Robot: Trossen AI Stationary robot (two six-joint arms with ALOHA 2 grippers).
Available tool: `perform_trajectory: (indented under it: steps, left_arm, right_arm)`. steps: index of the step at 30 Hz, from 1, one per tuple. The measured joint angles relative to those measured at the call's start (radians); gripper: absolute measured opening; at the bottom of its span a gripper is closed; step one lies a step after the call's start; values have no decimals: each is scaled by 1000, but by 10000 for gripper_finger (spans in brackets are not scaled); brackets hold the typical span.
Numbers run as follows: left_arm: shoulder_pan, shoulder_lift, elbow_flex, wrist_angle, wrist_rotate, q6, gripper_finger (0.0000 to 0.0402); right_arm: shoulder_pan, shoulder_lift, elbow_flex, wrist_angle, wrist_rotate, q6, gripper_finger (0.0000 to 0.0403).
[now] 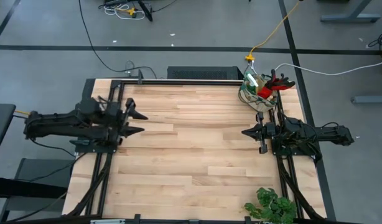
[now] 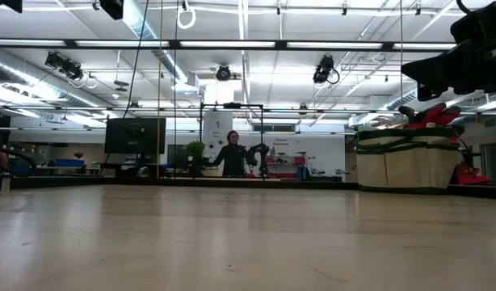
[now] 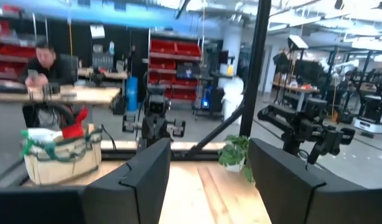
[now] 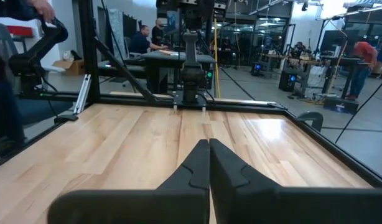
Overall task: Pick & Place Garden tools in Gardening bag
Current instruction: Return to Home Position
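Note:
The beige gardening bag (image 1: pixel 258 92) stands on its base at the table's far right corner, with the red-and-black glove (image 1: pixel 275 83) and other tools sticking out of its top; it also shows in the low view (image 2: pixel 406 158) and the left wrist view (image 3: pixel 59 153). My left gripper (image 1: pixel 141 122) is open and empty above the table's left side. My right gripper (image 1: pixel 244 132) is shut and empty above the right side, nearer than the bag. No tool lies loose on the table.
A leafy green plant (image 1: pixel 273 205) stands at the table's near right corner. A black frame rail (image 1: pixel 178 81) runs along the far edge. People stand in the room beyond the table.

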State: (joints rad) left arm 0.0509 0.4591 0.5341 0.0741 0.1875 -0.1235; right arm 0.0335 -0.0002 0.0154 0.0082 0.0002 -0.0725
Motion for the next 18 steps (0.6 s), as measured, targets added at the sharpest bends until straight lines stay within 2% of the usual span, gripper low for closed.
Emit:
perform_trajectory:
  steps: [9,18]
  left_arm:
    - [0,-203,-142,59,0,-1,222]
    - [0,-347,-265,106,-4,-3,222]
  right_arm:
    - [0,0,0,0,0,0,2]
    - [0,0,0,0,0,0,2]
